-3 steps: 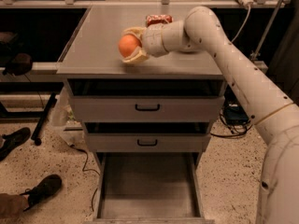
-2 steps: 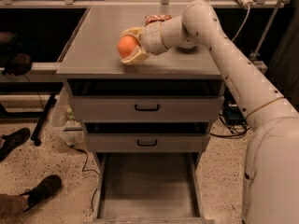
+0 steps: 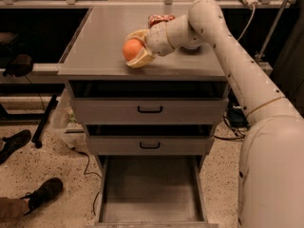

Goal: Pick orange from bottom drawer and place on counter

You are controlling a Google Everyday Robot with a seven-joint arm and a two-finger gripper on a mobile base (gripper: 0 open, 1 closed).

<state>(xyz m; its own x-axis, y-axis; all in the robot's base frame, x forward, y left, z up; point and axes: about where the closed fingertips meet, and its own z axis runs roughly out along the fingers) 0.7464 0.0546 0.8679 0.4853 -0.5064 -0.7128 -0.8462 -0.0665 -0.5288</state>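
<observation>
The orange is sitting between the two cream fingers of the gripper, which is opening around it, so the fruit is being released and is no longer held firmly. The gripper is hanging over the front part of the bench, the cabinet's grey top, just inside its front edge. The lower finger is lying very close to the surface; whether it is touching cannot be told. The arm is reaching in from the right across the top, and a red snack packet is lying just behind the wrist.

The bottom drawer is standing pulled out and is showing only its bare floor, while the two upper drawers are looking nearly shut. Judging by this, the picking part is done and the placing step is in hand, close to its end.

The next move is probably calling for a further gentle parting of the fingers until the orange is free. Being round and near the front edge, the fruit is likely to roll, so a slow release and a straight withdrawal seem wise.
</observation>
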